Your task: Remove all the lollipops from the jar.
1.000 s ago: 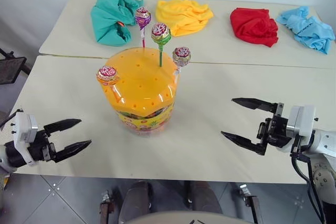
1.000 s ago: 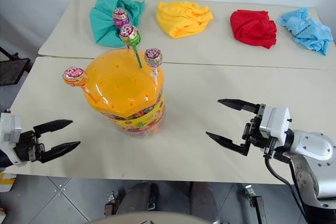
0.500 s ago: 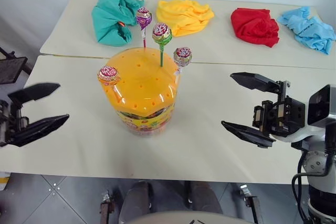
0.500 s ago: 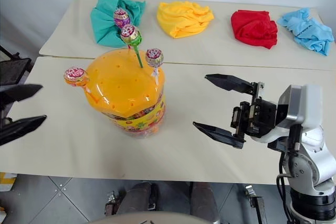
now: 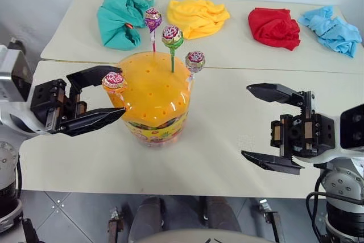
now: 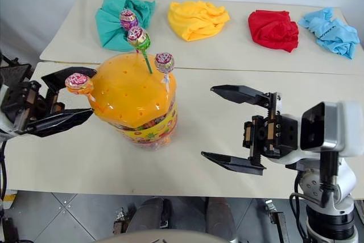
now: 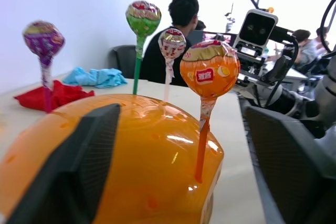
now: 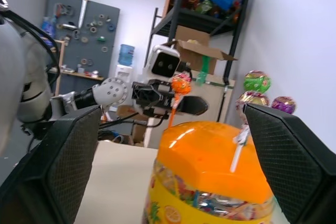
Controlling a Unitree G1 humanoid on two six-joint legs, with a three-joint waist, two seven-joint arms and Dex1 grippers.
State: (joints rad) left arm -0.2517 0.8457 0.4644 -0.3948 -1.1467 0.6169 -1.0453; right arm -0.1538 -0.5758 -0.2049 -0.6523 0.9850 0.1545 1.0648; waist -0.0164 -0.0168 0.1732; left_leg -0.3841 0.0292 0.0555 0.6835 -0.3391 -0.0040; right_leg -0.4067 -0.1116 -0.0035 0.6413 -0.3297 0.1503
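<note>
The jar (image 5: 154, 98), a clear tub with an orange domed lid, stands on the near table. Four lollipops stick up from the lid: orange-red (image 5: 114, 81) at its left edge, purple (image 5: 153, 19), green (image 5: 172, 35) and pink-red (image 5: 195, 59). My left gripper (image 5: 120, 92) is open at the jar's left side. Its fingers straddle the orange-red lollipop (image 7: 209, 69) without touching it. My right gripper (image 5: 245, 120) hangs open and empty to the right of the jar, pointing at it.
Four crumpled cloths lie on the far table: teal (image 5: 119, 18), yellow (image 5: 198, 15), red (image 5: 274, 28) and blue (image 5: 333, 27). A seam (image 5: 273, 70) runs between the two tables. A seated person (image 7: 176, 35) shows behind the jar in the left wrist view.
My left gripper has risen and swung right, from low over the table's left edge to the jar's left side, around the orange-red lollipop. My right gripper has lifted and edged toward the jar.
</note>
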